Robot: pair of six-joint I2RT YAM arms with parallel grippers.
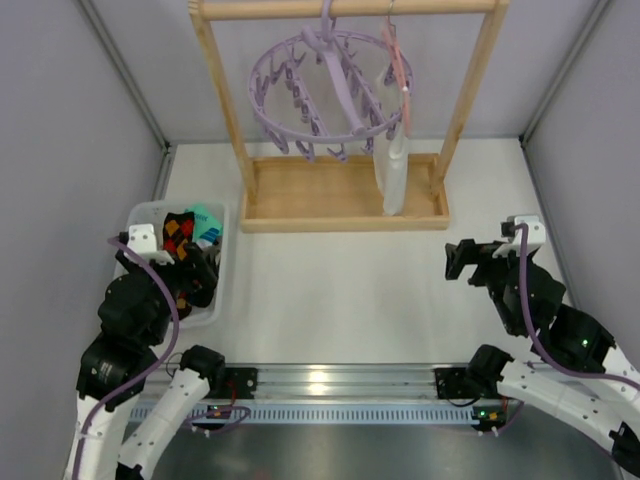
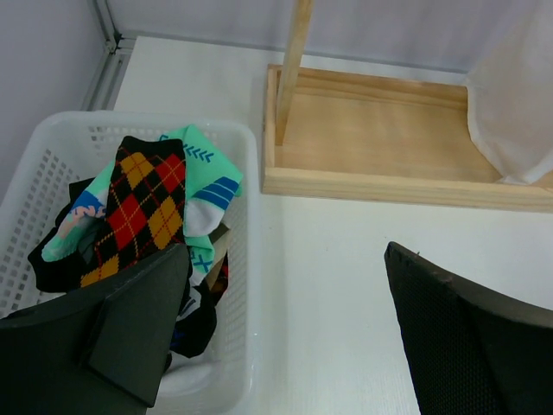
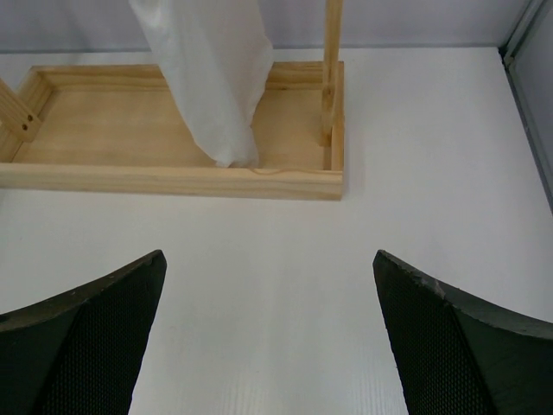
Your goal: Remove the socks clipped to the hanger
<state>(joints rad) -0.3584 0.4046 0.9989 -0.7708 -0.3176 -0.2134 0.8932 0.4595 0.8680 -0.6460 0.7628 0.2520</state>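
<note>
The lavender ring hanger (image 1: 322, 90) hangs from the wooden rack's top bar with its clips dangling and no socks on it. The socks (image 2: 143, 203), argyle, teal and black, lie piled in a white basket (image 2: 240, 259), which also shows at the left in the top view (image 1: 150, 215) with the socks (image 1: 183, 232) in it. My left gripper (image 2: 285, 294) is open and empty, over the basket's right rim and the table (image 1: 205, 268). My right gripper (image 3: 268, 294) is open and empty above bare table at the right (image 1: 462, 262).
The wooden rack frame (image 1: 345, 195) stands at the back with its tray base (image 3: 173, 130). A white translucent cloth bag (image 1: 395, 175) hangs from a thin pink coat hanger (image 1: 398, 60) into the base. Grey walls close the sides.
</note>
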